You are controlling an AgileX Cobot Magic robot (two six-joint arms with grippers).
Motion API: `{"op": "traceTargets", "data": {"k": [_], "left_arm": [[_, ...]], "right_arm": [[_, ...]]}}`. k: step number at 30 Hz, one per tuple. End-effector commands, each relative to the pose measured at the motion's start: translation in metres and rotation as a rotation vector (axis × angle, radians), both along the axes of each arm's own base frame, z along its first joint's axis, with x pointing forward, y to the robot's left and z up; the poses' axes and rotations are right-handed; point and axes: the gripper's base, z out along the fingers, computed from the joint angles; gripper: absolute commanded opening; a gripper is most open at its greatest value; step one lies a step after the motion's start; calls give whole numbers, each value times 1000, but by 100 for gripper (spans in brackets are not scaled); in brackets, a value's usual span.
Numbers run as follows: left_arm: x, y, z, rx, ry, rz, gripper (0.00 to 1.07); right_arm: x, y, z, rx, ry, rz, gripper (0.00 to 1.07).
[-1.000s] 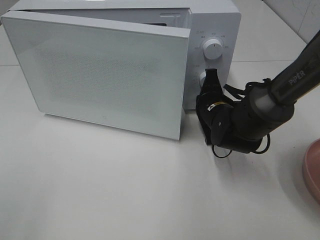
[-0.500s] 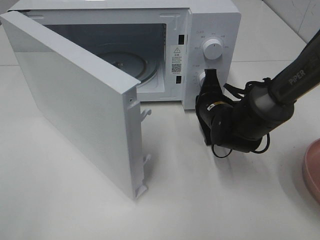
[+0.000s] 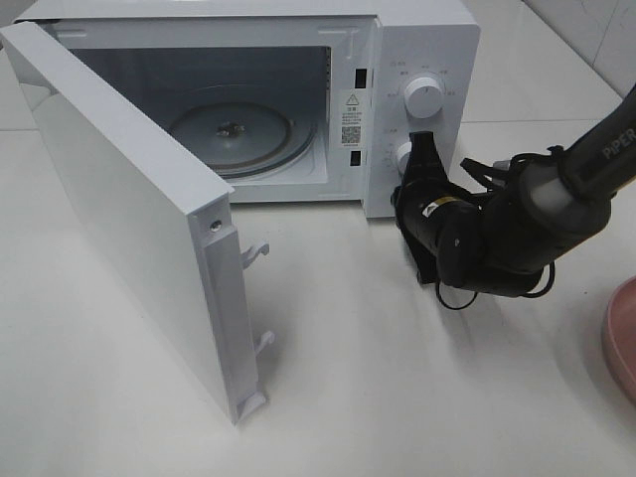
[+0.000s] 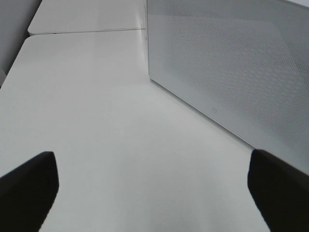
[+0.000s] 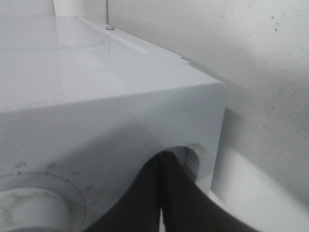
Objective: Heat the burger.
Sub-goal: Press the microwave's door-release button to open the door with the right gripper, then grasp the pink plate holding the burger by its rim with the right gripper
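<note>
The burger is not in any view. The white microwave [image 3: 417,60] stands at the back with its door [image 3: 129,209] swung wide open to the left. The glass turntable [image 3: 231,129] inside is bare. My right gripper [image 3: 421,151] is shut, its tips at the lower knob [image 3: 402,154] of the control panel. In the right wrist view the two fingers [image 5: 145,203] lie pressed together against the panel [image 5: 111,121]. My left gripper [image 4: 154,193] is open and empty above the table, facing the outside of the door [image 4: 231,63]; it does not show in the exterior view.
The rim of a deep pink bowl [image 3: 618,338] shows at the right edge of the table. The open door juts out towards the table's front left. The upper knob [image 3: 423,95] sits above my right gripper.
The microwave door has swung from nearly shut to wide open. My right arm has shifted slightly to the right, still at the lower knob.
</note>
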Motion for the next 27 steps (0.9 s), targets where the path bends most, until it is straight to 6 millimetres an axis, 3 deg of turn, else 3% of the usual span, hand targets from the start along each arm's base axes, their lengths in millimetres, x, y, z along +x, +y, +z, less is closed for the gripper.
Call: {"op": "traceTargets", "data": {"k": [1,4,12,15,17,20,22,27], "left_arm": [[-2,0,0,2,-26,3,100],[-2,0,0,3,-26,4,100],[-2,0,0,3,-26,4,100],[-2,0,0,3,-26,4,100],[-2,0,0,3,-26,4,100],[-2,0,0,3,-26,4,100],[-2,0,0,3,-26,4,100],[-2,0,0,3,-26,4,100]], "right_arm": [[7,-9,44,11,-240,4,0],[4,-10,43,9,-218,11,0],[-32,-17,38,-18,-35,123,0],[-36,-18,39,-21,-25,131,0],[-52,-24,47,-40,16,162,0],[-55,-25,50,-53,27,172,0],[-67,-28,58,-143,85,233,0],[-74,-30,70,-265,109,314,0]]}}
